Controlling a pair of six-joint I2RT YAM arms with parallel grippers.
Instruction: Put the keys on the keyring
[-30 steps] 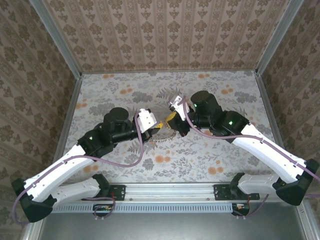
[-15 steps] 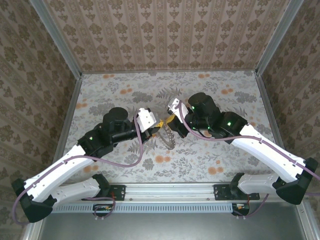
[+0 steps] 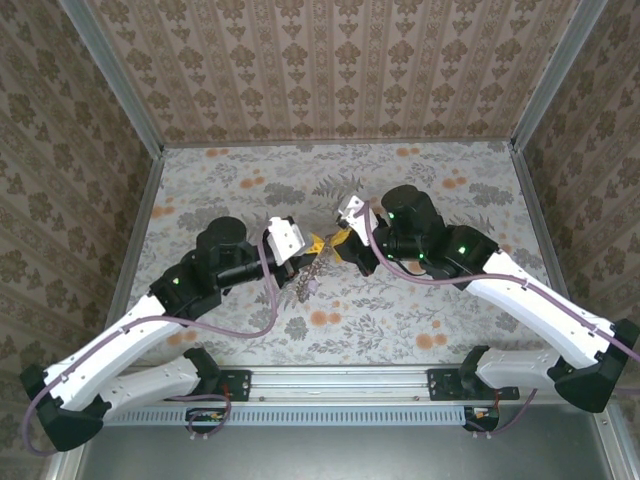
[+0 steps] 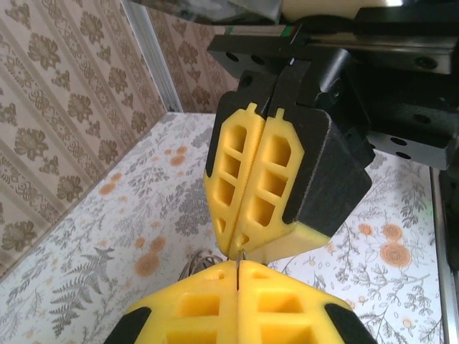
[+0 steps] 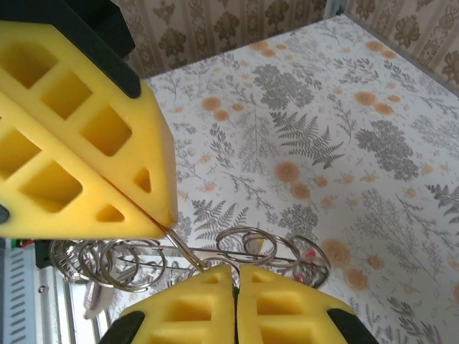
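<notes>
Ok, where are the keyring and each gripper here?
keyring (image 3: 310, 272), top view, middle of the hanging hoop.
left gripper (image 4: 237, 262), left wrist view, between its fingertips.
right gripper (image 5: 234, 268), right wrist view, between its fingertips.

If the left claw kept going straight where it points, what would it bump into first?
The right gripper: its shut yellow fingers meet the left gripper almost tip to tip, with thin wire rings between them.

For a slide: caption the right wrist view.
Left pincer and right pincer, both shut, pinch wire rings over the floral table.
</notes>
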